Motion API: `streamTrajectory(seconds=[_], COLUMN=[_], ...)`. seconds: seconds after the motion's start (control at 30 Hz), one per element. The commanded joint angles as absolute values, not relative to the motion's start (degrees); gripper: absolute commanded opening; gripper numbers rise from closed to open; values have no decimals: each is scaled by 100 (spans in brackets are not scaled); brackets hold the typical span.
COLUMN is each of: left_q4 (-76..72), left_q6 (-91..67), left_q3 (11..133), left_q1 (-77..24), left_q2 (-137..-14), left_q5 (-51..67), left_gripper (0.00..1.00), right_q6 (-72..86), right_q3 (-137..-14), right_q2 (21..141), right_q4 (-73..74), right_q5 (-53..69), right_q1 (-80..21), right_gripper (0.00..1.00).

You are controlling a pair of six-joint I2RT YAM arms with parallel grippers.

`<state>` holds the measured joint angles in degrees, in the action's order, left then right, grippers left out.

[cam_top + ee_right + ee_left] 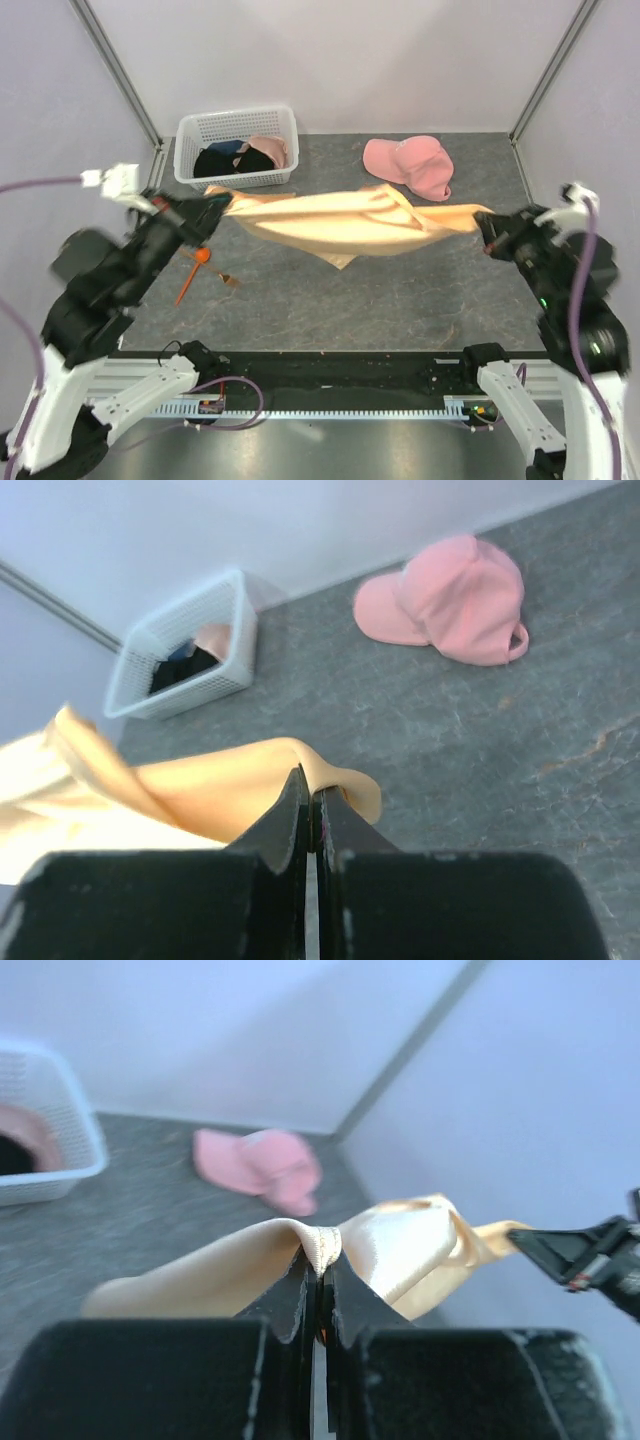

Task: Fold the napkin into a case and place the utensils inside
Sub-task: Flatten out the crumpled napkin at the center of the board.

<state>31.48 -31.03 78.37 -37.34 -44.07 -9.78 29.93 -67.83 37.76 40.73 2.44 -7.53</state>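
**Fold not started: napkin (335,225) held in mid-air**

Early stage. The napkin is off the table (400,310), strung between both arms over its middle, sagging, with one corner hanging down at centre. The left gripper (218,208) is clamped on its left edge and the right gripper (487,232) on its right corner. Both wrist views show jaws pinched tight with cloth bunched at the tips. No crease or case shape yet, so by my read every fold is left to do, then loading.

The utensils (192,275) lie untouched on the table under the left arm: a spoon (201,255) with a thin orange handle and round orange bowl, and a brown piece (228,279) just beside it. That piece is too small to identify.

Materials: the napkin is thin, glossy peach cloth that drapes in soft folds, likely slippery and poor at holding a crease. The table is matte grey and marbled. A pink cap (410,165) and a white lattice basket (185,150) sit at the back.
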Motion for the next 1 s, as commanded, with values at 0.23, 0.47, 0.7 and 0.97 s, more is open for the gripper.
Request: streamTrajectory(seconds=[0.23, 0.47, 0.7, 0.97], left_q4=[3349, 3419, 3867, 3815], left_q6=[-4359, -4333, -3746, -3393], left_q3=[7146, 6978, 8164, 7139], left_q1=[-3735, -3718, -2611, -3031], left_q2=[-2838, -5156, -8242, -7876], left_q5=[-130, -1736, -1978, -1270], left_gripper=[2, 2, 40, 72], right_q6=[3779, 3560, 2471, 2654], right_q3=[-7718, -5848, -6625, -6060], right_q2=[2593, 4055, 7371, 7243], right_q4=[5828, 4257, 3084, 3630], right_q5=[484, -473, -292, -265], right_q1=[-756, -747, -747, -1432], right_gripper=[0, 0, 47, 98])
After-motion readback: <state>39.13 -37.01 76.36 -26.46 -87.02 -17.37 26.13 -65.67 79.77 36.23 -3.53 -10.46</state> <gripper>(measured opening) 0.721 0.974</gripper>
